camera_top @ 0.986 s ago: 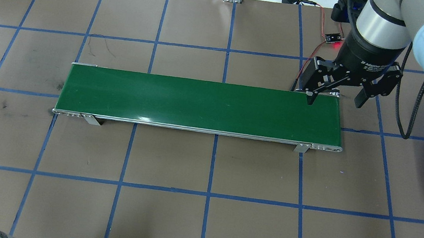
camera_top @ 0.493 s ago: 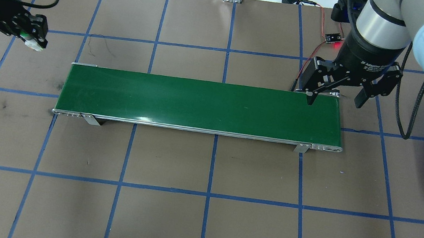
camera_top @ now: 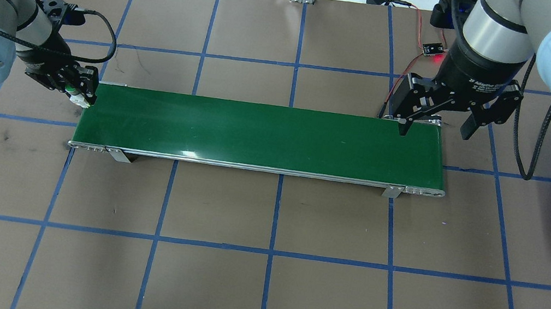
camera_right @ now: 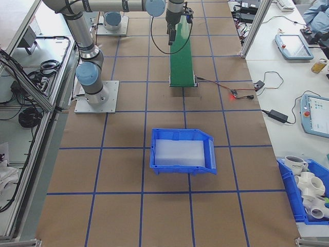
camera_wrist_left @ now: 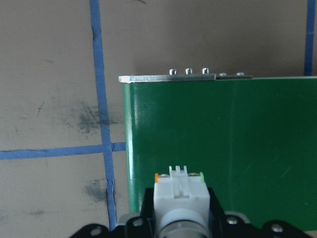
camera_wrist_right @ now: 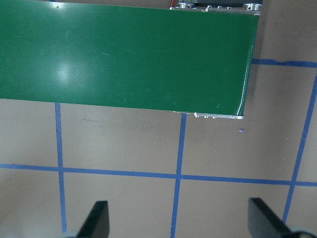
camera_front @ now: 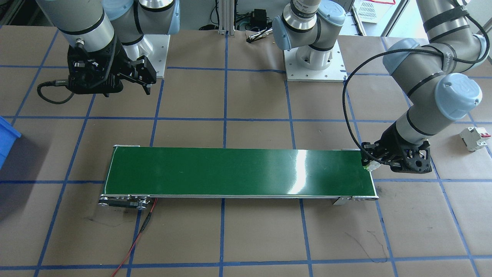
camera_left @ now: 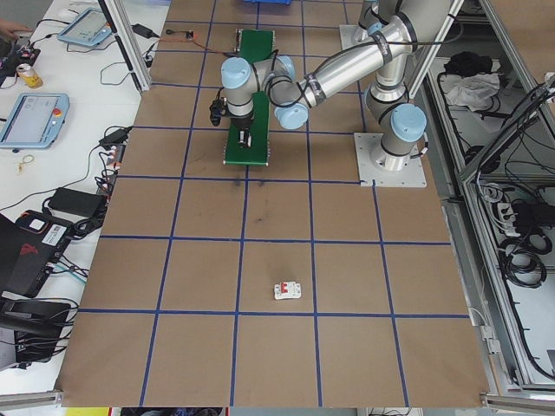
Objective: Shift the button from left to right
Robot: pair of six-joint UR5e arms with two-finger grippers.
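The left pincer (camera_top: 79, 97) is gripping the button (camera_wrist_left: 179, 187) lengthwise, base pointing toward the belt (camera_top: 262, 136), while the right pincer (camera_top: 437, 126) is hanging spread wide.

one button (camera_front: 371, 166), one conveyor belt (camera_front: 238, 173), one circuit breaker (camera_front: 475, 138), two blue bins (camera_right: 183, 151)

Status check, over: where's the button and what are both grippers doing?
Left gripper shut on the button, at the green belt's left end. Right gripper open, empty, over the belt's other end. Belt bare.
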